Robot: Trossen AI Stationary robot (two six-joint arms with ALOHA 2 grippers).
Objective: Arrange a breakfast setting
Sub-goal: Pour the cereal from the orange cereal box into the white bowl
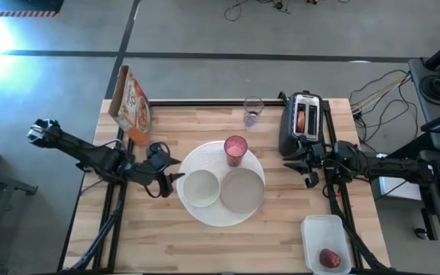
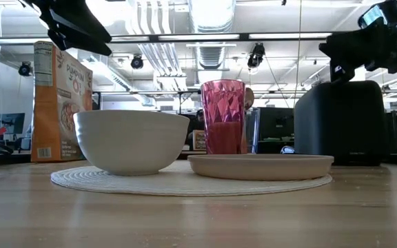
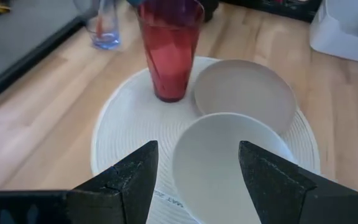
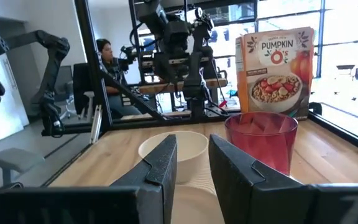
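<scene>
My left gripper (image 1: 176, 180) hung open-jawed just left of the bowl (image 1: 200, 188); my right gripper (image 1: 296, 163), jaws narrowly parted, waited near the toaster (image 1: 304, 122). Risk: a careless reach could topple the tumbler (image 1: 235, 149) crowded on the placemat. Bowl and grey plate (image 1: 241, 189) sat empty. The apple (image 1: 328, 257) remained in the tub (image 1: 312, 229), a bagel (image 1: 302, 120) in the toaster.

Bright overhead room lighting, window glare, blurred near jaws
</scene>
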